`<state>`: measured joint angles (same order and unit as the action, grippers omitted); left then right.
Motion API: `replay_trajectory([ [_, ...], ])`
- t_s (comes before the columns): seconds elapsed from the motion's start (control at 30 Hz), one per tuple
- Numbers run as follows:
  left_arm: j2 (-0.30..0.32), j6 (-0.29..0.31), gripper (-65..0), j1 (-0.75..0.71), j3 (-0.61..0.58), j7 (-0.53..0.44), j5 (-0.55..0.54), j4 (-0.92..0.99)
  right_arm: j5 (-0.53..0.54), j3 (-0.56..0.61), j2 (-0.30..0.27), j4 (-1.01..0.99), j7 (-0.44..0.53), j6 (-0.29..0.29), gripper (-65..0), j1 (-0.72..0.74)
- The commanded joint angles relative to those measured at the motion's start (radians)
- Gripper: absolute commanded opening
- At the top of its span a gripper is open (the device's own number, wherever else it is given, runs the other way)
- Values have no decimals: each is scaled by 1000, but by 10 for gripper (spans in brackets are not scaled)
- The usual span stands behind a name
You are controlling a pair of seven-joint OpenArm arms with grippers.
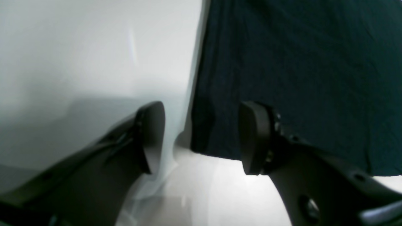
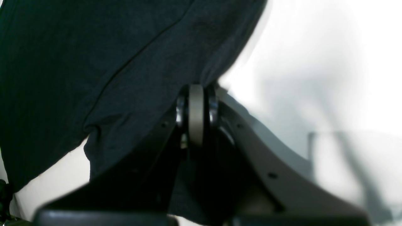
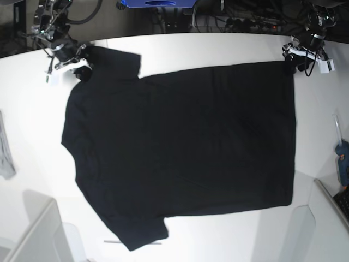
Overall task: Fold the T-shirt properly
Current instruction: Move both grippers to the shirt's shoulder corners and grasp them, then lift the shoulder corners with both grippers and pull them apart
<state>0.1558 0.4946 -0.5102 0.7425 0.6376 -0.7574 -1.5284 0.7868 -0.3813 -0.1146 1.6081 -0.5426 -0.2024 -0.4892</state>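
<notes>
The black T-shirt (image 3: pixel 185 147) lies spread flat on the white table (image 3: pixel 218 49), plain side up, with its sleeves toward the left in the base view. My right gripper (image 2: pixel 196 91) sits at the far sleeve (image 3: pixel 112 63), its jaws pressed together where the sleeve's edge (image 2: pixel 216 67) runs into the tips. My left gripper (image 1: pixel 202 138) stands open at the shirt's far hem corner (image 1: pixel 204 141). One finger (image 1: pixel 154 135) is over bare table and the other finger (image 1: pixel 254 138) is over the cloth. In the base view, the right gripper (image 3: pixel 82 68) is at upper left and the left gripper (image 3: pixel 294 63) at upper right.
A small grey cloth (image 3: pixel 4 153) lies at the table's left edge. A blue tool (image 3: pixel 342 155) rests at the right edge. White bins stand at the near left (image 3: pixel 32 234) and near right (image 3: pixel 322 218). Cables and a blue box (image 3: pixel 158 3) sit behind the table.
</notes>
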Motion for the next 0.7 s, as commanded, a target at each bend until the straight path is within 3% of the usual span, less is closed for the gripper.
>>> replay_trajectory([
  [0.0,9,-9,-295,-6,1,43,12,-4,-17,0,-7,2,-30,11,-650,-10],
  [0.1,9,-9,-309,17,1,81,12,2,-17,-2,-7,2,-30,11,-650,-10],
  [0.47,11,-6,-637,40,1,101,12,39,-19,-5,-10,2,-27,11,-650,-7],
  [0.67,12,-6,-650,38,1,101,12,35,-19,-6,-10,4,-24,11,-650,-7],
])
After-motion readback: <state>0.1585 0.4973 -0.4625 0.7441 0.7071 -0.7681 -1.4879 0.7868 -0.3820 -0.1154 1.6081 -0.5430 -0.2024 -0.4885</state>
